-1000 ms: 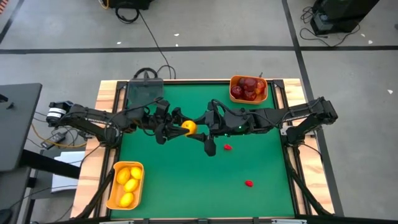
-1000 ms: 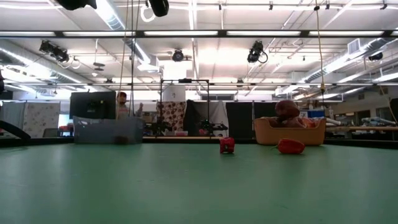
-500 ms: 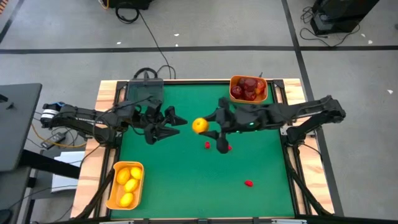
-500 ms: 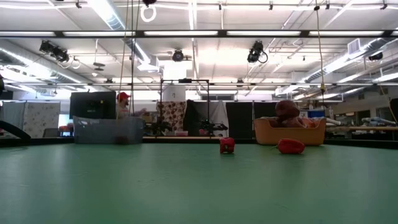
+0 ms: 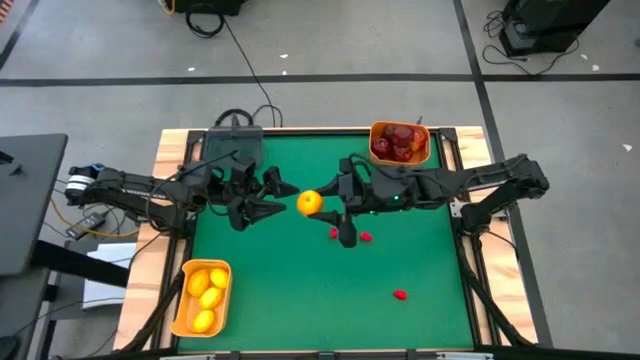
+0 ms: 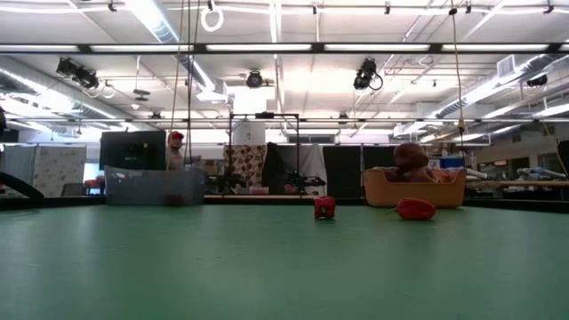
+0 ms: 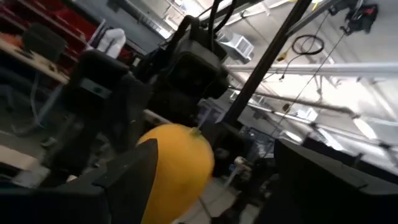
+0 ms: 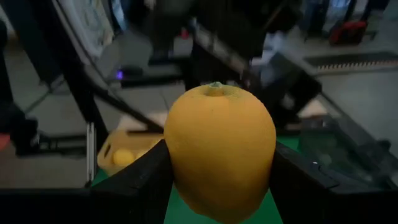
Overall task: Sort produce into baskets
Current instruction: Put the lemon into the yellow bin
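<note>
An orange hangs above the middle of the green table, in my right gripper (image 5: 318, 203), which reaches in from the right. The orange fills the right wrist view (image 8: 221, 158) and also shows in the left wrist view (image 7: 177, 168). My left gripper (image 5: 284, 198) is open and empty just left of the orange, its fingers pointing at it. Three small red bits (image 5: 334, 233) (image 5: 367, 237) (image 5: 400, 295) lie on the table. Lemons lie in the near left orange basket (image 5: 184, 300), and dark red fruits in the far right orange basket (image 5: 427, 150). My right gripper pinches the orange's two opposite sides (image 8: 173, 163) between its two fingers (image 8: 140, 183), with the orange's stem end (image 8: 215, 87) up. The fingers come about level from the table's right. The orange is lifted clear of the table.
A dark grey tray (image 5: 232, 150) stands at the far left edge; it shows in the low view (image 6: 153, 187) with a person behind it. Two red bits (image 6: 324, 207) (image 6: 415, 209) and the far orange basket (image 6: 413, 187) also show there. The near right of the table is bare green but for one small red bit.
My left gripper has drawn back from the orange toward the table's left edge and stands apart from it. My right gripper has carried the orange a little toward the right edge, then part of the way back toward the left gripper.
</note>
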Controlling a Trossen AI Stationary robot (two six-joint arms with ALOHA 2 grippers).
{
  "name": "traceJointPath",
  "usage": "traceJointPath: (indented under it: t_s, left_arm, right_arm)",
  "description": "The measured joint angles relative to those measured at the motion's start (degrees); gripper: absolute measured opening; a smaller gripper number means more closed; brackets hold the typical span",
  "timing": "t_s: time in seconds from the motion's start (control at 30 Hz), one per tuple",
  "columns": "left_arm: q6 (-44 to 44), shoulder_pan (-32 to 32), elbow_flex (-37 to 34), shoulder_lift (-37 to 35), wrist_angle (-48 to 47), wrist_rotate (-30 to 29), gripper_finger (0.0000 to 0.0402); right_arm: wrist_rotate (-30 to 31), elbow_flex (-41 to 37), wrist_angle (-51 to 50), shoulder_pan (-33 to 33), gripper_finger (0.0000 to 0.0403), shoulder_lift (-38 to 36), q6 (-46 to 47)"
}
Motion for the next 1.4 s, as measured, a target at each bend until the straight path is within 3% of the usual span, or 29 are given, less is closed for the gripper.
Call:
traceJointPath:
  t_s: [0.13, 0.53, 0.8, 1.03, 1.27, 1.4]
  left_arm:
    - [2.3, 0.0, 0.0, 0.4, 0.4, -1.7, 0.0327]
    - [-5.8, 0.3, 0.0, 1.2, 0.7, -2.7, 0.0327]
    - [-5.7, 0.2, -0.1, 1.2, 1.2, -3.6, 0.0328]
    - [2.0, 0.1, 0.0, 3.1, 0.5, -4.5, 0.0328]
    - [14.9, 0.0, -0.2, 3.4, -1.7, -3.7, 0.0326]
    - [16.5, 0.0, -0.2, 3.4, -1.5, -3.7, 0.032]
  right_arm:
    - [0.0, 0.0, 0.2, -0.2, 0.0237, 0.6, 0.0]
    - [0.6, 0.0, 3.1, -0.3, 0.0237, 0.8, -0.9]
    - [1.2, 0.0, 3.8, -1.8, 0.0237, 1.9, -3.3]
    - [1.1, -0.1, 5.9, -2.5, 0.0237, 2.1, -2.0]
    - [-1.2, 0.0, 8.5, -4.5, 0.0237, 2.1, 13.6]
    - [-4.4, 0.0, 10.3, -5.4, 0.0237, 2.1, 16.5]
